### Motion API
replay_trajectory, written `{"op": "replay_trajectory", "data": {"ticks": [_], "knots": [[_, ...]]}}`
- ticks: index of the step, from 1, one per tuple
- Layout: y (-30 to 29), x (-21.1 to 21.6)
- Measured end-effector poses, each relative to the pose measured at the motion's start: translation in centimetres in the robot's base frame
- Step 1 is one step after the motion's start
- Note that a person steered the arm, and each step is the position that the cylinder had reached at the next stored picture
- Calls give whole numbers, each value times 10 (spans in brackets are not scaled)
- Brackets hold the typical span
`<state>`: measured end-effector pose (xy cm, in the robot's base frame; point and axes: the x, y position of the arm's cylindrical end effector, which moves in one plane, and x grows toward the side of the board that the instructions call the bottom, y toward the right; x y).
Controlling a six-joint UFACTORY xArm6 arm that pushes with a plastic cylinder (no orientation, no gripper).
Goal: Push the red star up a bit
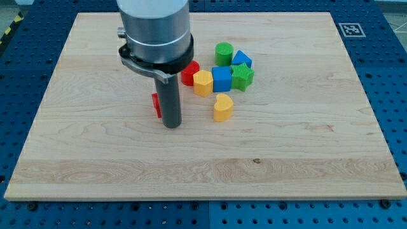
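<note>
Wooden board (305, 146) is lying on a blue perforated bench (394, 70), with a black-and-white marker tag (351, 29) sitting at the board's top-right corner in the view.

Arm's grey cylinder (154, 28) is hanging in from the view's top, left of centre, and the dark rod (170, 102) is running down from it. No gripper here, so nothing is opening or closing; my tip (172, 125) is resting on the board, holding nothing.

Red star (155, 105) is peeking out just beside the rod's left edge, mostly hidden behind it, so shape is hard to confirm. It's sitting slightly above the tip in the view; can't tell if they're touching.

Rest of the blocks are clustering to the view's right of the rod:
- red block (190, 72), partly hidden by the arm
- yellow hexagon-like block (202, 83) touching it
- blue cube (221, 79)
- green star-like block (242, 76)
- blue block (241, 60) behind it
- green cylinder (223, 53) at the top
- yellow heart (223, 108) sitting apart, below the cluster, nearest the tip
</note>
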<state>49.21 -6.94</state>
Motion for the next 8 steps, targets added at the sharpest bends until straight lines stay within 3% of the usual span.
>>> {"op": "replay_trajectory", "data": {"ticks": [4,5,6,8], "knots": [[-83,-106],[-98,-104],[-93,-60],[-20,-53]]}}
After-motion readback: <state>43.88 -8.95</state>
